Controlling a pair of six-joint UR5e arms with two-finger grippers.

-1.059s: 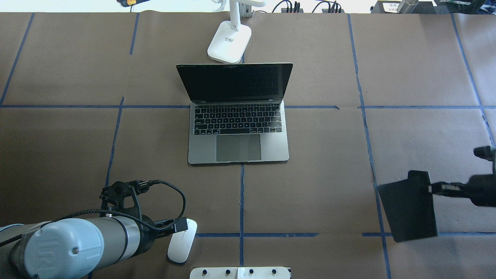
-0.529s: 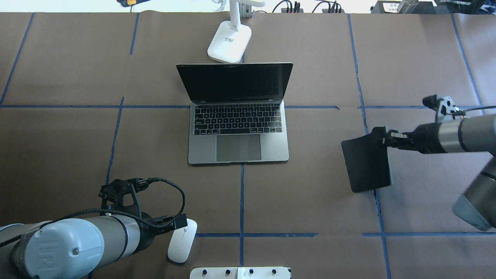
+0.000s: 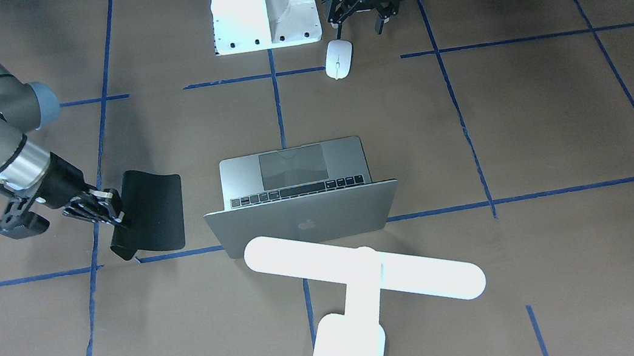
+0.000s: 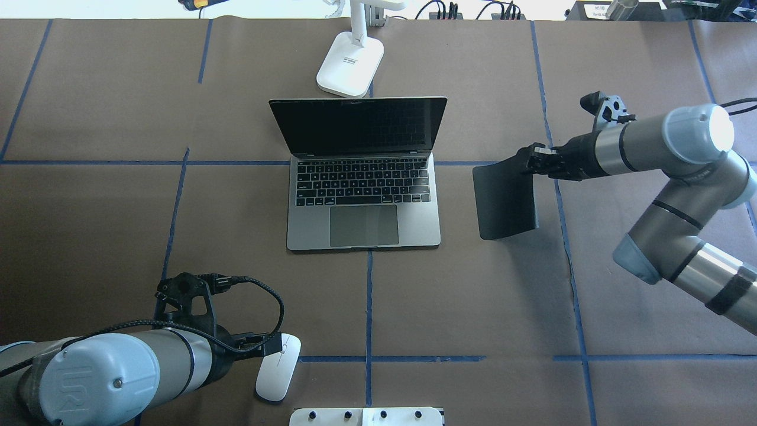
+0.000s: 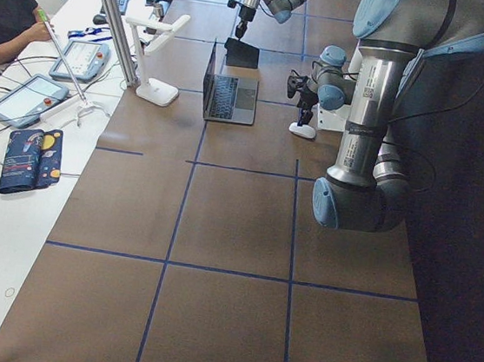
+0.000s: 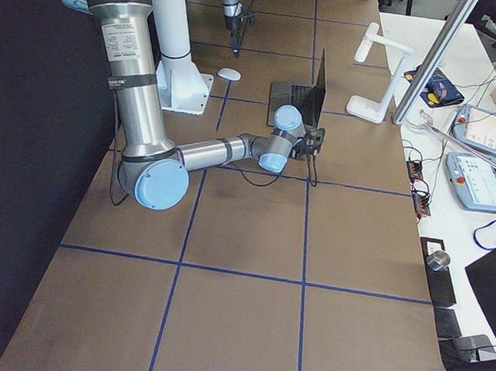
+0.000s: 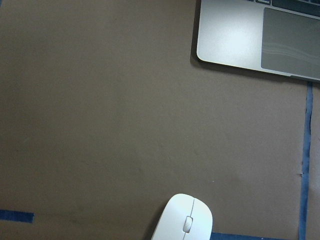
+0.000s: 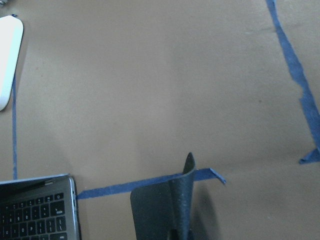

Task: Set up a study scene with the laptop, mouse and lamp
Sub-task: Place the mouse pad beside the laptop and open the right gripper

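Note:
The laptop (image 4: 364, 195) stands open at the table's middle, its lid with the logo facing the front camera (image 3: 304, 222). The white lamp (image 3: 360, 276) stands behind it, its base (image 4: 350, 64) at the far edge. The white mouse (image 4: 278, 367) lies near the robot's base and also shows in the left wrist view (image 7: 184, 222). My left gripper (image 3: 359, 24) is open and empty, just beside the mouse. My right gripper (image 4: 529, 163) is shut on the right edge of a black mat (image 4: 505, 198). It holds the mat tilted just right of the laptop.
The white boxy pedestal (image 3: 264, 7) stands at the robot's side of the table, close to the mouse. Blue tape lines cross the brown table cover (image 4: 473, 307). A side table with tablets (image 5: 24, 99) and a seated person lie beyond the lamp.
My right arm has carried the black mat from the front right of the table leftward and farther away, to just beside the laptop. The left arm has hardly moved.

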